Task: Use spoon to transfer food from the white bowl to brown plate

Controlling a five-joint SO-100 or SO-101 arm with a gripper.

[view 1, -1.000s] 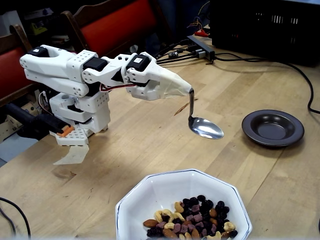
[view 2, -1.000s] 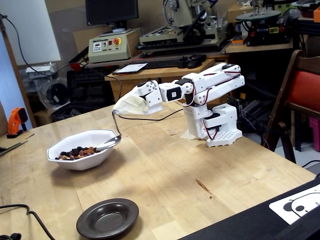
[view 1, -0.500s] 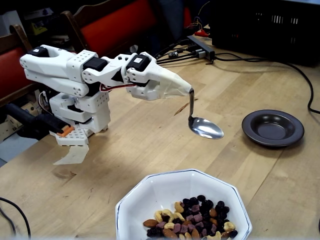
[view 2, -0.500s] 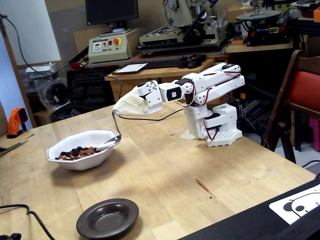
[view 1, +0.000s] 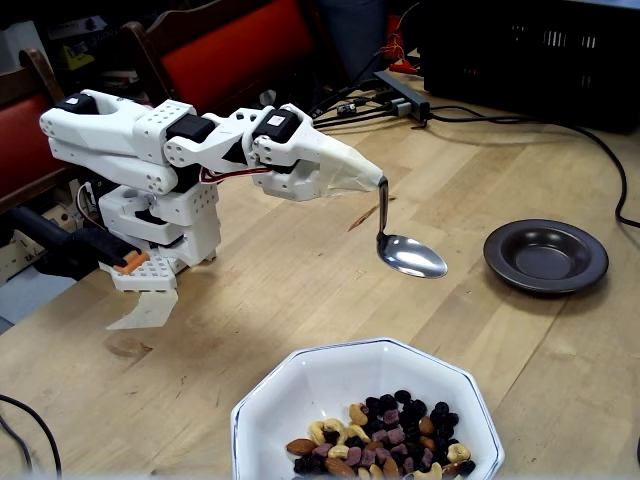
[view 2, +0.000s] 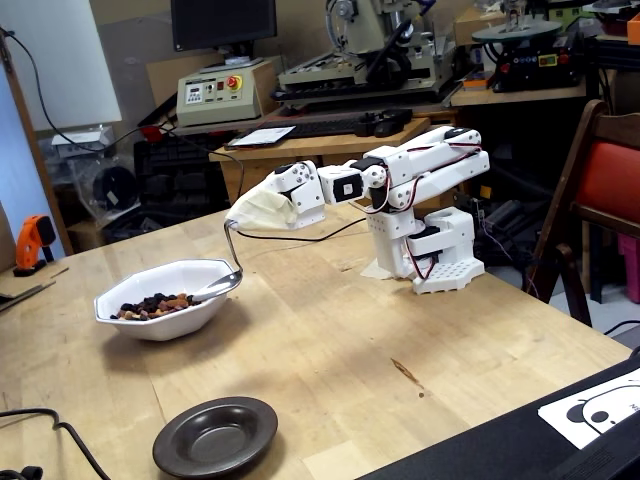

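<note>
- Above the wooden table point(view 1: 250, 290), the spoon point(view 1: 405, 252) hangs from the gripper point(view 1: 381, 182), handle near vertical, oval bowl lowest and tipped toward the brown plate point(view 1: 546, 255) in a fixed view.
- Gripper: white tapered fingers pressed together on the handle tip.
- Spoon: shiny silver, slim curved handle, bowl looks empty; clear of the tabletop.
- In a fixed view the spoon point(view 2: 222, 284) sits at the rim of the white bowl point(view 2: 160, 300); whether it touches, I cannot tell.
- Food point(view 1: 385, 440): almonds, cashews, raisins, pink cubes, heaped on one side of the white bowl point(view 1: 300, 390).
- Brown plate point(view 2: 215, 435): empty, well apart from the bowl.
- Black cables point(view 1: 600, 150) run behind the plate; a red-backed chair point(view 1: 230, 40) stands behind the arm.
</note>
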